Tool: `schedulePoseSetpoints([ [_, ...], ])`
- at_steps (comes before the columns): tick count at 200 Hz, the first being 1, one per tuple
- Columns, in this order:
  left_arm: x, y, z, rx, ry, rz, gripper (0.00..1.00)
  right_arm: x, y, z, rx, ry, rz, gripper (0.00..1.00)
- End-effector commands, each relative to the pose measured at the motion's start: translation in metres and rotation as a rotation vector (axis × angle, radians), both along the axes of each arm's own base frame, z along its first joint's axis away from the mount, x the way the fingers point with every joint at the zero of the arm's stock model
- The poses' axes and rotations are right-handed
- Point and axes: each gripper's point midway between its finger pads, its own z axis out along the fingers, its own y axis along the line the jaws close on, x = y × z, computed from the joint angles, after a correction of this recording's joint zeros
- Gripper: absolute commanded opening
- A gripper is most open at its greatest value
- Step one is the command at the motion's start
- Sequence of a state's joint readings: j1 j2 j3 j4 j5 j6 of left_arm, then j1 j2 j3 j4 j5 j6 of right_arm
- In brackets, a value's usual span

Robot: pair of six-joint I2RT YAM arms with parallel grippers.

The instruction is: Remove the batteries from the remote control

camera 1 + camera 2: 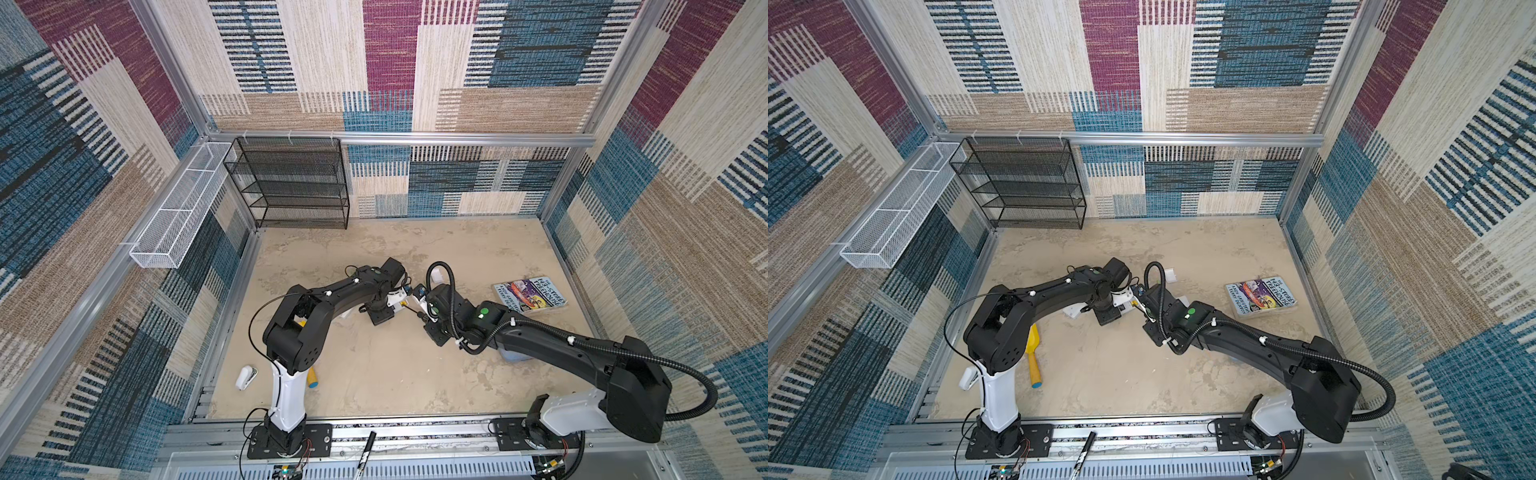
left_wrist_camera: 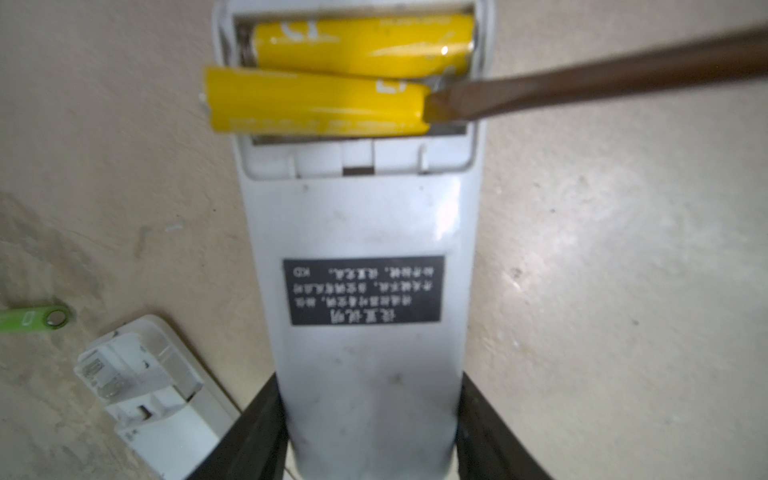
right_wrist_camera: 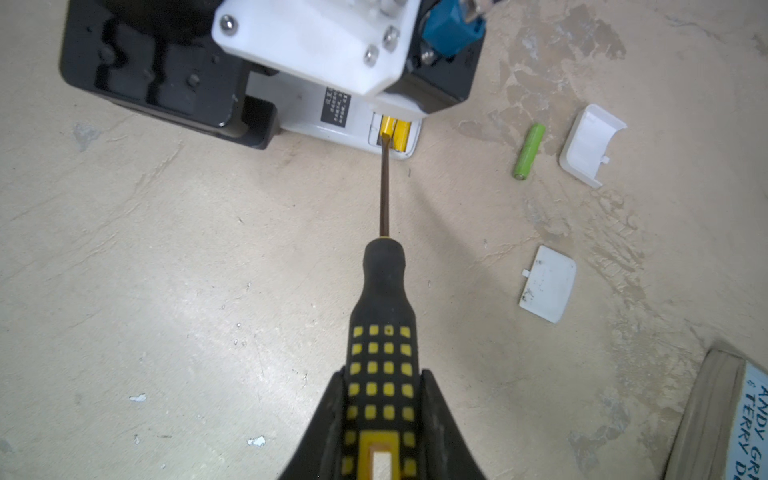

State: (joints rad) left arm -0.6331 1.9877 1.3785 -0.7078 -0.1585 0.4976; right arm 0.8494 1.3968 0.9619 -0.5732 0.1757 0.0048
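The white remote control (image 2: 365,232) lies back up on the table with its battery bay open. My left gripper (image 2: 370,399) is shut on its lower end. Two yellow batteries are in the bay: one (image 2: 361,39) sits flat, while the other (image 2: 316,102) is tilted, one end sticking out past the bay's edge. My right gripper (image 3: 384,378) is shut on the black-and-yellow handle of a screwdriver (image 3: 384,291). The screwdriver's tip (image 2: 446,106) presses against the end of the tilted battery. A green battery (image 3: 528,150) lies loose on the table beside the remote.
A second white remote (image 2: 153,395) with an open bay lies close by, near another green battery (image 2: 29,320). Two white covers (image 3: 590,145) (image 3: 547,283) lie on the table. A book (image 1: 530,294) is at the right, a yellow scoop (image 1: 1032,357) near the left arm's base, and a black mesh shelf (image 1: 291,183) at the back.
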Motion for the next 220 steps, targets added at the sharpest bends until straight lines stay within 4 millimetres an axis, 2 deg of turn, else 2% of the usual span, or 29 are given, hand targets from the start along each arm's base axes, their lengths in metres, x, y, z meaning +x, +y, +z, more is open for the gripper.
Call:
schedulePoseSetpoints([
  [1,-0.013,0.013,-0.012,0.068,0.057,-0.024,0.57,-0.001,0.003,-0.001,0.002,0.014,0.020,0.00],
  [67,-0.012,0.016,-0.013,0.088,0.056,-0.030,0.57,0.000,0.003,0.010,-0.005,0.009,0.028,0.00],
  [124,-0.011,0.015,-0.013,0.087,0.054,-0.030,0.57,-0.004,0.001,0.004,-0.015,0.025,0.031,0.00],
  [192,-0.015,0.010,-0.013,0.058,0.072,-0.036,0.57,0.007,0.010,-0.004,-0.013,0.008,0.034,0.00],
  [220,-0.022,0.008,-0.015,0.044,0.113,-0.039,0.57,0.011,0.010,0.000,0.045,-0.026,-0.011,0.00],
])
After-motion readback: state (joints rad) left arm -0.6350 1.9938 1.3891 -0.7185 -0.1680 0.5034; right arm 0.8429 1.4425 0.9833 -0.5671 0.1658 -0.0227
